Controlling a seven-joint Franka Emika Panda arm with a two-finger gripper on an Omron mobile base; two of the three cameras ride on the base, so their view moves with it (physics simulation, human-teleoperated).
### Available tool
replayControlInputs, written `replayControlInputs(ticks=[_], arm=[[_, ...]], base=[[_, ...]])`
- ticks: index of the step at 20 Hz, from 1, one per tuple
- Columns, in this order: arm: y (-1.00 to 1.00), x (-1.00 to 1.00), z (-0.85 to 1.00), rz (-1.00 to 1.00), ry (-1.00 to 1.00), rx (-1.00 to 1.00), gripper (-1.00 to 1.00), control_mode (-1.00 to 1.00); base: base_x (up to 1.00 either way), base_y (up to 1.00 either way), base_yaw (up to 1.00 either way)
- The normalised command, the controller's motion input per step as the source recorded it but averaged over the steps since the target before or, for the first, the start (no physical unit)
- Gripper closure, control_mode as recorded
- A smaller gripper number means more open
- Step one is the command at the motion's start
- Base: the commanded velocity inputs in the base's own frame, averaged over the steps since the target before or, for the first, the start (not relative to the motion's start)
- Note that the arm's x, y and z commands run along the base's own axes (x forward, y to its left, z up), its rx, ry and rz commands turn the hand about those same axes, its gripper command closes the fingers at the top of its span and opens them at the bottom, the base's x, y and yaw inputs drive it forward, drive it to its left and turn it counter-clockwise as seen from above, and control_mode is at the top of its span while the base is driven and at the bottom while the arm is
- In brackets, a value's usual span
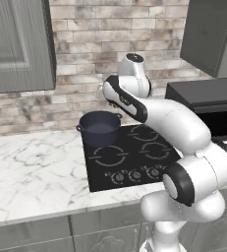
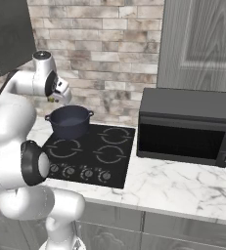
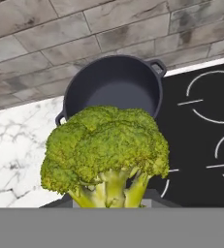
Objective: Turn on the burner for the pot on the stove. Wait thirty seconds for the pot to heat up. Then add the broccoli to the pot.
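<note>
Jaws clamped on the broccoli (image 3: 106, 155), held in the air near the pot (image 3: 114, 89), which sits on the back-left ring of the stove (image 1: 134, 157). Risk: from the hand view I judge the floret is short of the pot's mouth; letting go now could drop it on the black glass or the marble table (image 1: 31, 167). Microwave (image 2: 185, 127) stands well apart to the right; nothing blocks the path to the pot
</note>
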Motion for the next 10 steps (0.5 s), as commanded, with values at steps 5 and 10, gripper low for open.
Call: replayControlInputs(ticks=[5, 10], arm=[[0.06, 0.36, -0.13, 0.00, 0.09, -0.08, 1.00, -1.00], [0.00, 0.26, -0.28, 0.00, 0.08, -0.05, 1.00, -1.00]], base=[[0.00, 0.00, 0.00], [0.00, 0.00, 0.00]])
